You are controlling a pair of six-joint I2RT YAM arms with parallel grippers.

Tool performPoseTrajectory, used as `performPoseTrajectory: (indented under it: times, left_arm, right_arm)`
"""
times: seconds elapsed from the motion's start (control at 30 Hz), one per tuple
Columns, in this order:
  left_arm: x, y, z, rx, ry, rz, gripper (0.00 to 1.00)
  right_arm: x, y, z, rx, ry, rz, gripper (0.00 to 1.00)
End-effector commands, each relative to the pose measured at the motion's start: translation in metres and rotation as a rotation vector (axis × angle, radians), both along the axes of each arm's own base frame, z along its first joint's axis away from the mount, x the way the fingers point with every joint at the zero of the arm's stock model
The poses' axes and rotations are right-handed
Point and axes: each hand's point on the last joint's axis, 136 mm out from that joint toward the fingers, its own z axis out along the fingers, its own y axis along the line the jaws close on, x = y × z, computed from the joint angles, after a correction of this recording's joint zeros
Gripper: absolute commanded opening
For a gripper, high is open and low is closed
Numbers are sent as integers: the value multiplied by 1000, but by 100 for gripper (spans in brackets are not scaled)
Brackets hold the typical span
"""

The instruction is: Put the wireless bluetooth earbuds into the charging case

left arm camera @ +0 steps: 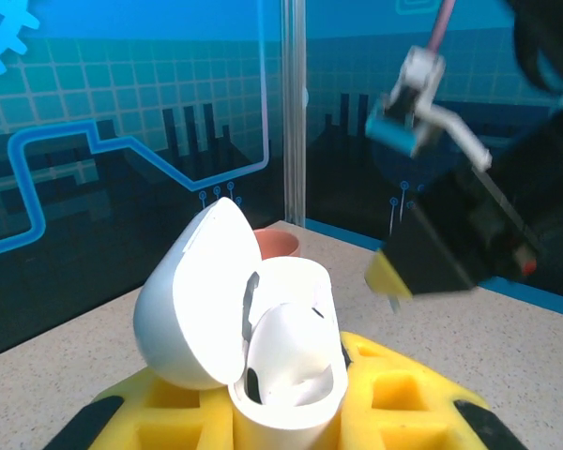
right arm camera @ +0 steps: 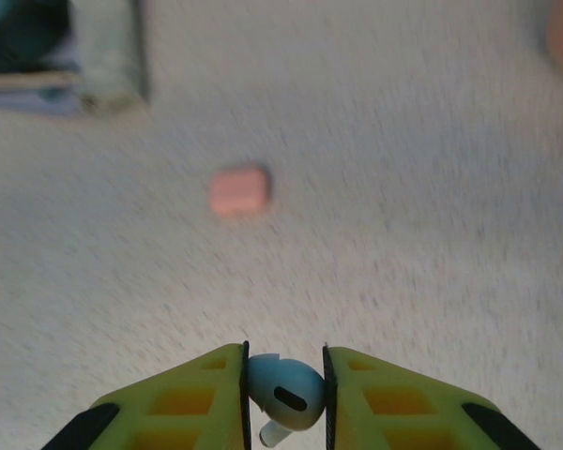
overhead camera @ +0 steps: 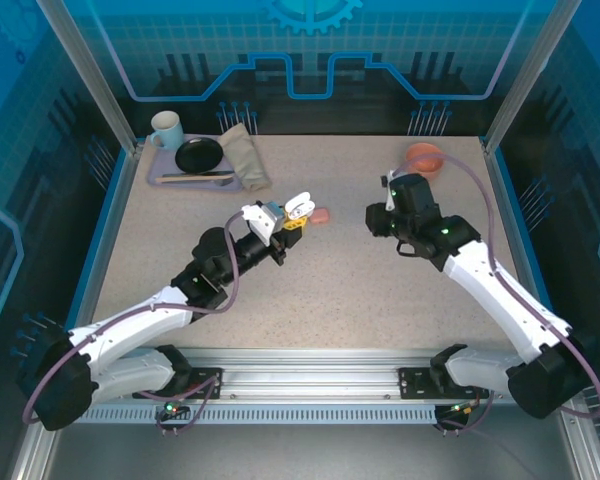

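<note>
1. A speckled beige tabletop [overhead camera: 310,300] fills the floor of a cell walled in translucent blue panels [overhead camera: 310,60] printed with circuit lines and a gear emblem. Aluminium posts stand at the corners.
2. At the far left, a lilac tray [overhead camera: 156,181] carries a pale mug [overhead camera: 166,129], a black dish [overhead camera: 199,155] and a folded cloth [overhead camera: 245,155]. A salmon bowl [overhead camera: 425,157] sits by the far right edge.
3. Both arms rise from a metal rail [overhead camera: 310,385] at the near edge and lean toward the middle of the tabletop.
4. The left gripper [overhead camera: 292,222] has its yellow jaws clamped on a white charging case [left arm camera: 281,375], held upright with the lid swung open to the left. A bud already sits inside.
5. The right gripper [right arm camera: 283,380], raised above the tabletop, has its jaws pinched on a white earbud [right arm camera: 283,392], stem pointing down between them.
6. In the overhead view the two grippers face each other, near but apart.
7. A closed pink case [overhead camera: 321,215] lies on the tabletop between them, just beside the left gripper.
</note>
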Motion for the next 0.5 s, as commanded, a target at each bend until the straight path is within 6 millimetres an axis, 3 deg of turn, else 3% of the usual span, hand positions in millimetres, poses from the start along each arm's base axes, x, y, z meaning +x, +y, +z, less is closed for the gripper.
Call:
performPoseTrajectory:
  times: [0.0, 0.1, 0.23, 0.47]
  left_arm:
    - [0, -8, 19, -23, -25, -46, 0]
    - [0, -14, 20, -12, -20, -72, 0]
    - [2, -19, 24, -4, -21, -87, 0]
    - [11, -27, 33, -7, 6, -89, 0]
  right_arm:
    - [7, 20, 72, 57, -217, 105, 25]
    - [9, 31, 114, 105, -322, 152, 26]
    - [7, 50, 154, 146, -419, 244, 26]
    - [-5, 81, 180, 141, -511, 394, 26]
